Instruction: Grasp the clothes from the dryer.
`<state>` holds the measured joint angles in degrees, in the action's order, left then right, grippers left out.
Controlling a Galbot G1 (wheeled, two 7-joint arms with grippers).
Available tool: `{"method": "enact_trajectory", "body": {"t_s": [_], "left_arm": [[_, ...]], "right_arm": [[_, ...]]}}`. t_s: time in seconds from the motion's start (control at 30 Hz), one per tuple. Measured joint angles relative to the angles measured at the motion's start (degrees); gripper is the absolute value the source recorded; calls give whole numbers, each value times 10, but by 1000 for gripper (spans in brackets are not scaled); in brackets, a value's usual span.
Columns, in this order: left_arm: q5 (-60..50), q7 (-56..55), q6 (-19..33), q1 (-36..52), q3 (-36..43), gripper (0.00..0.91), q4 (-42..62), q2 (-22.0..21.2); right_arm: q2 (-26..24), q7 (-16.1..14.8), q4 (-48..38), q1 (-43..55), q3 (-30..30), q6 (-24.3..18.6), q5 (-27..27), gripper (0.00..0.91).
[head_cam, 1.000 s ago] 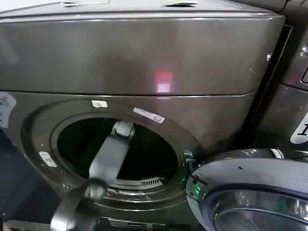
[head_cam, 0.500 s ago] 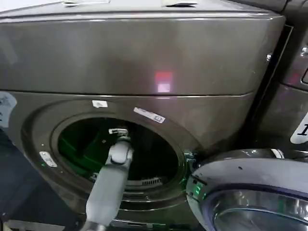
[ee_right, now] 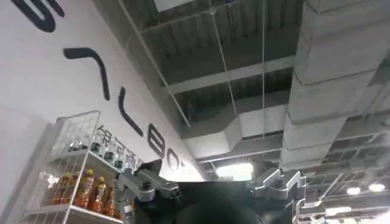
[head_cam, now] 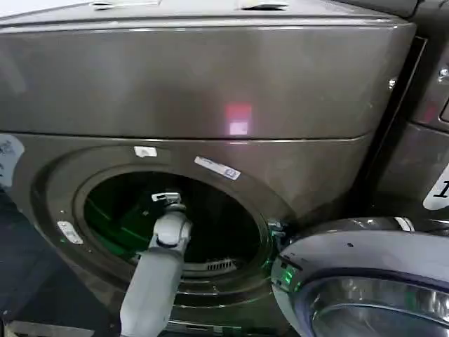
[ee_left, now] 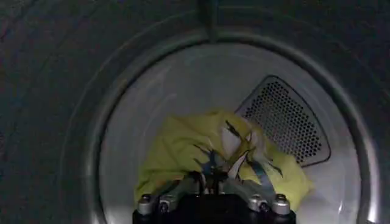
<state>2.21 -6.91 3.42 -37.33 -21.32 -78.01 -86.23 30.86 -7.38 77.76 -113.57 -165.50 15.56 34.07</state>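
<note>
Clothes point(ee_left: 201, 149) lie as a yellow-green wad with dark and whitish markings on the drum floor, against the pale back wall, at about six o'clock of the round opening in the left wrist view. The left gripper point(ee_left: 213, 182) sits right at the wad's near edge, its fingers point(ee_left: 177, 190) drawn narrow and angled in toward each other with folds of fabric between their tips; whether they actually pinch the cloth I cannot tell. A perforated vent panel point(ee_left: 286, 122) sits on the back wall at about two o'clock from the wad.

In the head view the left arm point(head_cam: 158, 274) rises from six o'clock through the porthole of the dryer point(head_cam: 210, 91), a bronze-grey front-loader, with green light inside the drum. Small white stickers point(head_cam: 217, 168) mark the ring at twelve and one o'clock; their print is too small to read. The silver-rimmed glass door point(head_cam: 365, 281) hangs open at four o'clock. A neighbouring machine point(head_cam: 428, 140) stands at three o'clock with a white label point(head_cam: 438, 188) bearing a "1".

The right gripper point(ee_right: 210, 189) points up at the ceiling, its fingers spread wide and empty, with ducts point(ee_right: 329, 79), lit lamps and a wire shelf of bottles point(ee_right: 79, 176) beside large dark lettering on a white wall.
</note>
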Motion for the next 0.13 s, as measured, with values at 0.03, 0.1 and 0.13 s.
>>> {"method": "enact_trajectory", "body": {"t_s": [0.03, 0.1, 0.13], "left_arm": [[3, 3, -6, 0, -1, 0, -1, 0], [7, 8, -17, 0, -1, 0, -2, 2], [10, 10, -23, -1, -1, 0, -5, 2]], "right_arm": [[1, 0, 0, -1, -1, 1, -1, 907], [2, -1, -1, -3, -3, 3, -2, 907], [3, -1, 0, -3, -3, 3, -2, 907]]}}
